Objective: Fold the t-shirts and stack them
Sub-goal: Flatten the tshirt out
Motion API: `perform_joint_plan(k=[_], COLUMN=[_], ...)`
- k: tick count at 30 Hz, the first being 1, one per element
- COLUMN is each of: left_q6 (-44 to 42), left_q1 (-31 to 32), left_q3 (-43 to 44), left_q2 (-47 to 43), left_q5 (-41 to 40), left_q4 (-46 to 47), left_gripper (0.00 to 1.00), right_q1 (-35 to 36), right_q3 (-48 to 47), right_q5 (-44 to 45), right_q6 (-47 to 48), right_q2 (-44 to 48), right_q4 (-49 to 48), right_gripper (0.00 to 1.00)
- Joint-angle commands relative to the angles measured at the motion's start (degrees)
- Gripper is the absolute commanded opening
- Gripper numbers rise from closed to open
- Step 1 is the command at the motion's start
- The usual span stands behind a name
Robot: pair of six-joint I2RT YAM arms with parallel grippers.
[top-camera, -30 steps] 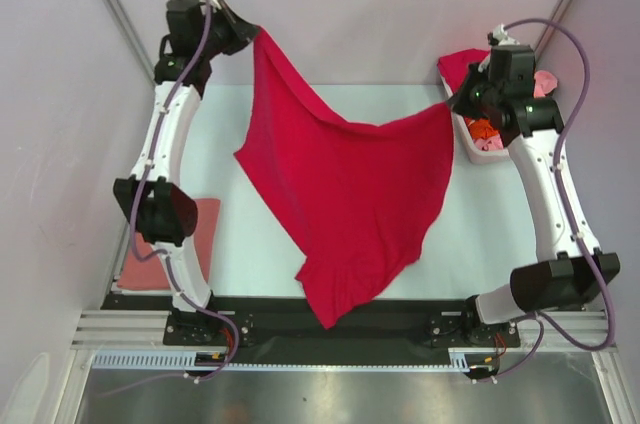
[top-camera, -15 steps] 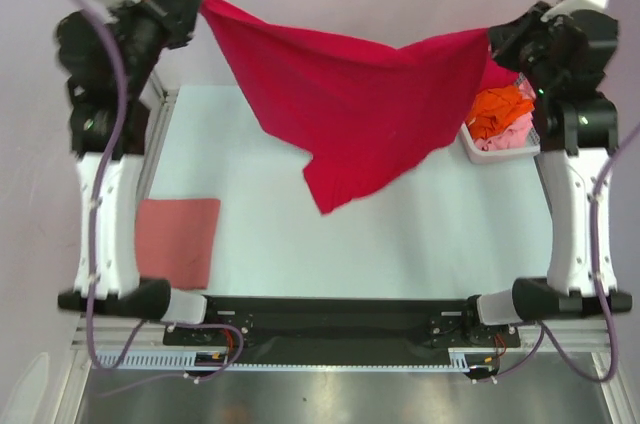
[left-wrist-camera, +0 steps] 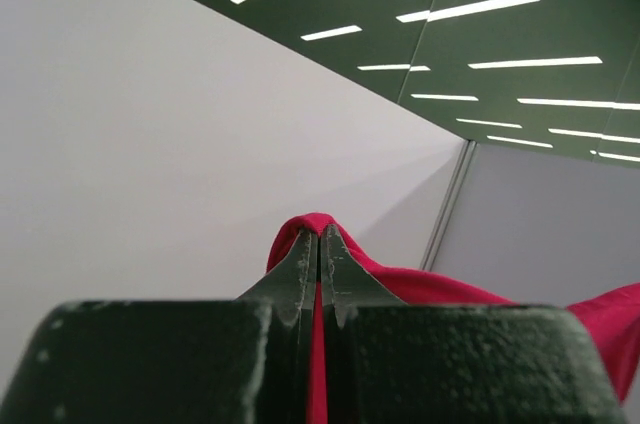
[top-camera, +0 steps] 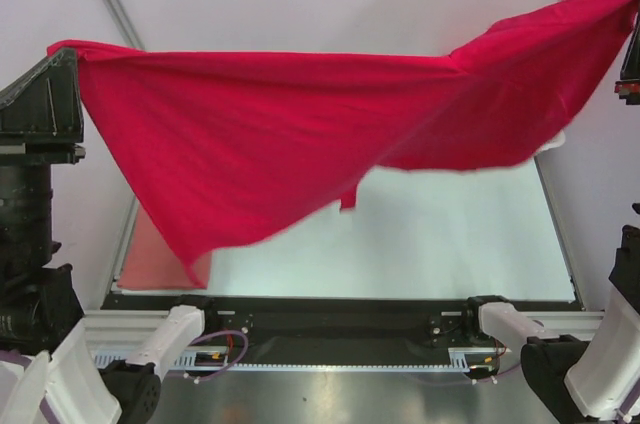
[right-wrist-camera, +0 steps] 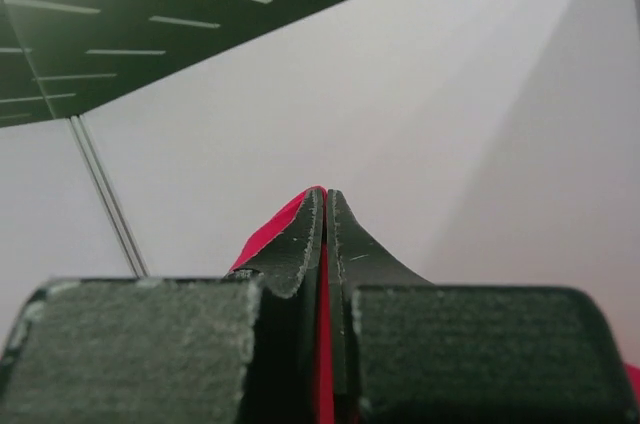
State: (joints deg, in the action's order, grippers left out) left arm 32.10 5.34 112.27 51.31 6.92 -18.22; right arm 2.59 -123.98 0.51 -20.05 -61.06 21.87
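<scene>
Well above the flat white table [top-camera: 450, 244], the soft crimson red cloth t-shirt [top-camera: 280, 134] hangs stretched, its long axis running left to right between the arms. Its loose hem droops lowest on the left, over the folded salmon pink shirt [top-camera: 150, 264] at the table's near left corner. The left gripper [left-wrist-camera: 318, 236] and right gripper [right-wrist-camera: 325, 199] each clench an opposite top corner, so laying it flat likely needs both to lower together.
</scene>
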Motion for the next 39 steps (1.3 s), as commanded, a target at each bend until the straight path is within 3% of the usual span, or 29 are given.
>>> perform_joint_plan(k=[1,6,11,15,19,22,23,26,27,33,37,39], left_q6=[1.04,0.86,1.12,1.48,0.6,3.06,3.23,4.73,4.64,3.41,3.59,2.54], left_q1=[0.28,0.28,0.19,-0.07,-0.95,-3.67,-4.54,-7.08,-7.19,-7.98,-8.42,-8.6], left_q3=[-2.92,-11.88,-29.98,-43.6,-53.55,-51.11,-48.83,-43.82,-40.58,-21.7,-13.67,-9.37], left_q2=[0.9,0.46,0.63,5.02,15.11,28.29,35.63,46.13,51.99,69.95,75.85,77.71], left_q5=[-4.01,-10.33,-17.98,-16.68,-17.2,-14.75,-14.39,-11.24,-9.22,-7.45,-7.88,-8.41], left_q4=[-2.34,-4.72,-1.56,5.81,16.34,17.77,17.95,20.67,22.94,19.37,15.59,12.53], left_gripper=[0.0,0.0,0.01,0.0,0.0,0.0,0.0,0.0,0.0,0.0,0.01,0.0], right_q1=[0.75,1.19,2.77,4.35,4.27,3.31,2.95,3.21,3.73,5.67,5.85,5.59], right_q3=[-1.53,3.82,18.93,28.61,28.98,19.69,13.83,4.67,-2.42,-12.67,-17.16,-17.61], right_q5=[2.74,0.38,-2.53,-2.89,-4.03,-6.05,-7.27,-7.19,-7.11,-5.08,-4.91,-4.21], right_q6=[2.12,2.3,3.52,6.52,7.13,8.1,6.27,5.64,6.68,5.64,4.58,4.67], right_q2=[-4.59,-8.89,-13.38,-20.57,-33.83,-53.73,-57.38,-70.54,-73.21,-85.25,-90.02,-90.9], right_q4=[-1.47,-5.77,-15.42,-23.25,-30.46,-30.66,-30.31,-27.69,-25.41,-24.6,-24.77,-24.16], right_gripper=[0.0,0.0,0.0,0.0,0.0,0.0,0.0,0.0,0.0,0.0,0.0,0.08])
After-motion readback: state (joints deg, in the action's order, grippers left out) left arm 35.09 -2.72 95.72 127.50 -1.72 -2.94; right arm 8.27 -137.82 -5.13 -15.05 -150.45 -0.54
